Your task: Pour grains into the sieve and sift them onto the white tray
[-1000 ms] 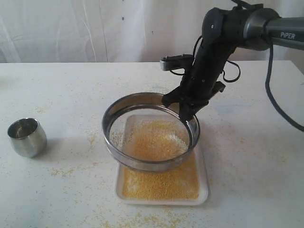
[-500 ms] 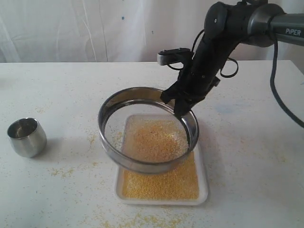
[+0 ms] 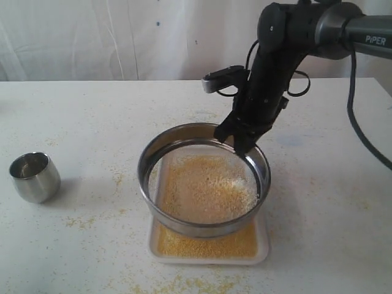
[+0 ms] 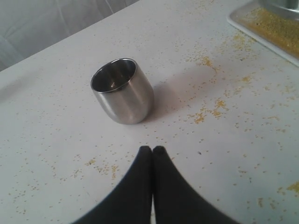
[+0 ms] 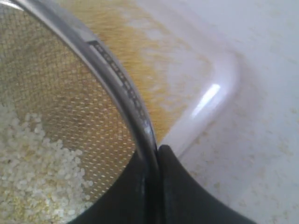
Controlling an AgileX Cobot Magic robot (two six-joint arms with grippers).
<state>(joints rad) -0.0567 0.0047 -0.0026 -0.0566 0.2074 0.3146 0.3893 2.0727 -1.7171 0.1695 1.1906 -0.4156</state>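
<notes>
Steel-ringed and mesh-bottomed, the sieve (image 3: 196,228) sits over the white tray (image 3: 263,245), with our right claw (image 3: 240,146) clamped on its far rim. Pale grains (image 3: 205,187) lie on the mesh and a yellow layer covers the tray beneath, so we judge that sifting is the step in hand. Next we would want short, level shakes that stay above the tray. Our left claw (image 4: 153,151) is pressed together, empty, near the steel cup (image 4: 122,91) on the worktop (image 3: 73,110).
</notes>
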